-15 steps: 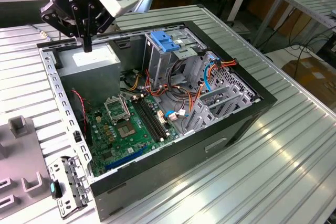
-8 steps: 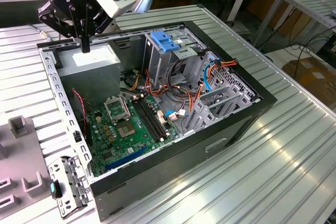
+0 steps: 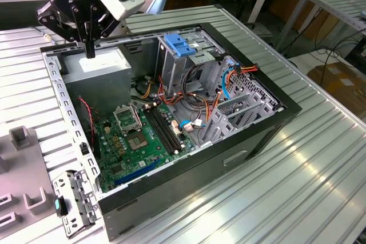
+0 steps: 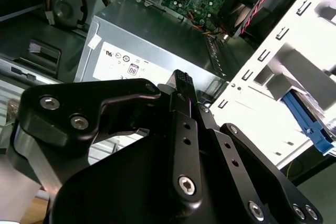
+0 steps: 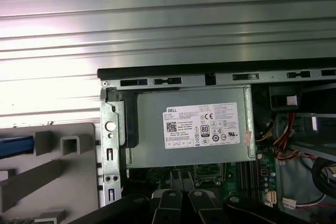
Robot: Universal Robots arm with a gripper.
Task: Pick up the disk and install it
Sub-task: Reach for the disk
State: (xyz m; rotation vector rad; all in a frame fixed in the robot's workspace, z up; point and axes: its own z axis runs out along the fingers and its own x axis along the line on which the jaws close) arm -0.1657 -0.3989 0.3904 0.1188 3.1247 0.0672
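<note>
My gripper (image 3: 90,51) hangs from the black arm at the back left corner of the open computer case (image 3: 269,127). Its fingers point down, pressed together with nothing between them, just above the grey power-supply box (image 3: 97,66). In the first wrist view the fingers (image 5: 169,201) reach toward that box (image 5: 199,153) and its white sticker. One black fingertip (image 4: 181,78) stands over the same box (image 4: 152,40) in the second wrist view. Of the disk I see what looks like a blue rail (image 5: 14,146) on the grey fixture (image 5: 63,177) outside the case, and a blue piece (image 4: 308,123) past the case's white frame.
Inside the case lie a green motherboard (image 3: 140,135), orange and blue cables (image 3: 226,81) and a drive bay topped by a light-blue bracket (image 3: 180,44). Grey fixture blocks (image 3: 23,138) and a metal latch plate (image 3: 73,201) sit at the exterior view's left on the ribbed aluminium table (image 3: 309,187).
</note>
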